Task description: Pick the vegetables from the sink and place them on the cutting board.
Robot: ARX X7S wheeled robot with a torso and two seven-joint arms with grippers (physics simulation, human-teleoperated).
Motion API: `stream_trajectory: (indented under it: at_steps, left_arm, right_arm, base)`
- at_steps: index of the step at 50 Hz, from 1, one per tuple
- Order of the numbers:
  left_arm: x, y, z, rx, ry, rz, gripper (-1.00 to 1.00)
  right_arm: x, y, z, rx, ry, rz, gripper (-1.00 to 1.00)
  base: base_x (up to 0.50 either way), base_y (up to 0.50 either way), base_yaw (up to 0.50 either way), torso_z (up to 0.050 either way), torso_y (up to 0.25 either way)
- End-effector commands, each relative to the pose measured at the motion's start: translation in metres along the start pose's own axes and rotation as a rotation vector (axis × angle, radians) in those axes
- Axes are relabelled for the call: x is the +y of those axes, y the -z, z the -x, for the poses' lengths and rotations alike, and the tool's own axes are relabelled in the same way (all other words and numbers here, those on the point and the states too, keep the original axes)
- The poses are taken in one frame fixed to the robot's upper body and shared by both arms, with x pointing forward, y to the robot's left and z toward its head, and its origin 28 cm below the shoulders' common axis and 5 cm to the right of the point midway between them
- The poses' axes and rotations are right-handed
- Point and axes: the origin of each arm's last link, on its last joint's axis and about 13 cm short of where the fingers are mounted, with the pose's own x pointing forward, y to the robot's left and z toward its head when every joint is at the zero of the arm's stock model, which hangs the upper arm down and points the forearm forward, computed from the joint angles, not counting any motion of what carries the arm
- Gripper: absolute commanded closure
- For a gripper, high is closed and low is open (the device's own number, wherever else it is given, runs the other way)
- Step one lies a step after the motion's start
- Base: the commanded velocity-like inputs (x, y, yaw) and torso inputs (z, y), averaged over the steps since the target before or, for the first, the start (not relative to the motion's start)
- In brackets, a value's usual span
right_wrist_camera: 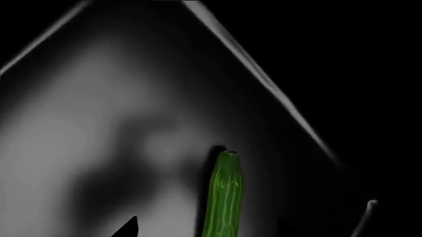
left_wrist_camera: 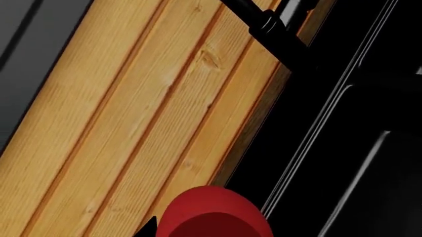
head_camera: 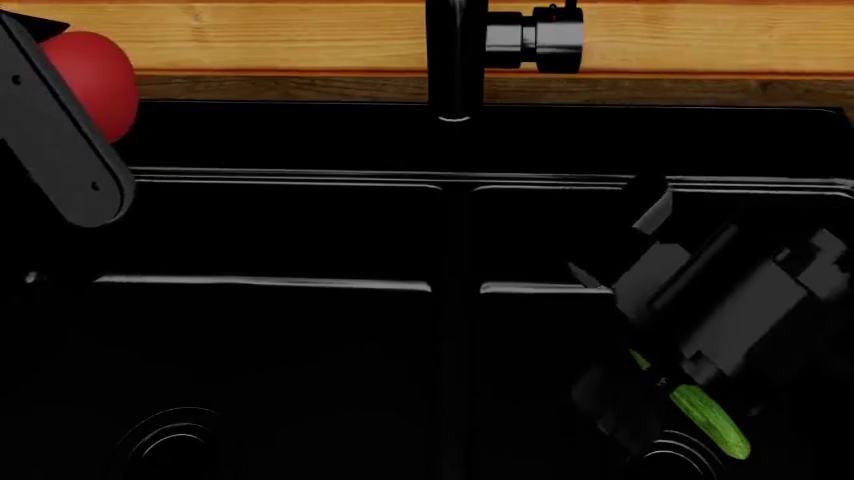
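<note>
My left gripper (left_wrist_camera: pixel 212 231) is shut on the round red tomato (left_wrist_camera: pixel 214 210). In the head view the tomato (head_camera: pixel 96 78) is up at the far left, level with the sink's back rim and partly behind the arm. The green cucumber (head_camera: pixel 710 422) lies in the right basin of the black sink (head_camera: pixel 280 230), by the drain. My right gripper (right_wrist_camera: pixel 211 232) is low over it and open. The cucumber (right_wrist_camera: pixel 226 195) runs out from between the jaws, with a gap to the one dark fingertip (right_wrist_camera: pixel 128 228) that shows. The cutting board is out of view.
A dark faucet (head_camera: pixel 454 60) with a side handle (head_camera: pixel 541 38) rises behind the divider between the basins. A light wooden plank wall runs along the back of the sink. A ringed drain (head_camera: pixel 171 445) sits in the left basin.
</note>
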Motion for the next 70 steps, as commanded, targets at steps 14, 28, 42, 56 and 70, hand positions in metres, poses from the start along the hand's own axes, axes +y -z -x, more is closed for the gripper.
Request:
stream_trajectory:
  at_steps: [14, 28, 42, 56, 70]
  left_arm:
    - [0.003, -0.007, 0.003, 0.014, -0.010, -0.001, 1.00]
    - [0.005, -0.007, 0.001, 0.024, -0.012, -0.015, 1.00]
    - [0.002, -0.007, -0.002, 0.029, 0.001, -0.023, 1.00]
    - [0.001, -0.006, -0.006, 0.030, 0.008, -0.022, 1.00]
    - [0.002, -0.008, -0.003, 0.013, -0.023, -0.015, 1.00]
  right_arm:
    - [0.003, 0.010, -0.029, 0.021, -0.017, -0.023, -1.00]
    - [0.003, 0.020, -0.039, 0.035, -0.040, -0.138, -1.00]
    - [0.009, 0.038, -0.047, 0.085, -0.078, -0.180, -1.00]
    - [0.006, 0.054, -0.044, 0.199, -0.068, -0.227, 1.00]
    - [-0.007, 0.025, -0.022, 0.051, -0.068, -0.209, 1.00]
  base:
    - [0.00, 0.00, 0.00, 0.000, 0.000]
    - [0.00, 0.00, 0.00, 0.000, 0.000]
    - [0.00, 0.00, 0.00, -0.003, -0.007]
    - [0.00, 0.00, 0.00, -0.003, -0.005]
    - [0.00, 0.00, 0.00, -0.001, -0.002]
